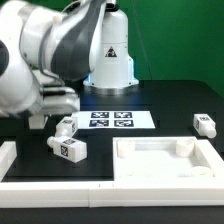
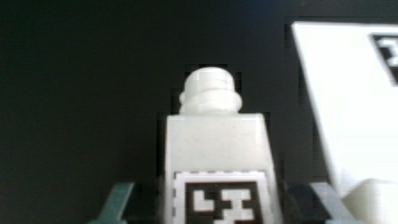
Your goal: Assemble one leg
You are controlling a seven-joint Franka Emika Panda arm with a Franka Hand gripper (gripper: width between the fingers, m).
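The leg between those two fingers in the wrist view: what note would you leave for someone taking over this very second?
Gripper: closed. Its fingers grip the leg from each side.
The leg is held over the table beside the marker board. A second leg and a third leg lie loose. The white panel shows no leg fitted.
Done: fingers lined up on the leg.
Left: probably fit the leg to the panel.
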